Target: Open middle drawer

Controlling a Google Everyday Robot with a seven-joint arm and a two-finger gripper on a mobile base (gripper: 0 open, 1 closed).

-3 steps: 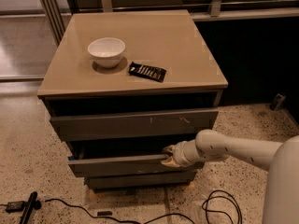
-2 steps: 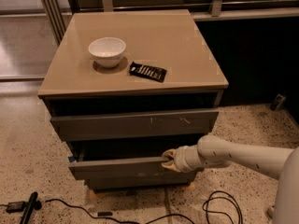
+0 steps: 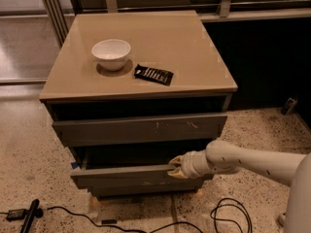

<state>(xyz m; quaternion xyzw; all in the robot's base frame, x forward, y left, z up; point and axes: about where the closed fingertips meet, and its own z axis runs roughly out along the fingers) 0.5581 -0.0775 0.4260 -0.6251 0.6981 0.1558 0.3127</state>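
The middle drawer (image 3: 121, 175) is a plain dark grey panel under the wider top drawer (image 3: 141, 129), which has pale scratch marks. It stands pulled partly out, with a dark gap above its front. My gripper (image 3: 175, 168), at the end of the white arm (image 3: 243, 161) coming in from the right, sits on the top edge of the middle drawer's front, right of its middle, partly open over that edge. The narrow bottom drawer (image 3: 146, 189) shows just below.
On the tan cabinet top (image 3: 194, 47) stand a white bowl (image 3: 111, 53) and a dark flat packet (image 3: 153, 74). Black cables (image 3: 228, 212) and a black tool (image 3: 28, 216) lie on the speckled floor in front. A dark wall panel stands to the right.
The middle drawer's front has come out a little further toward the camera. My gripper has moved with it, staying on its top edge.
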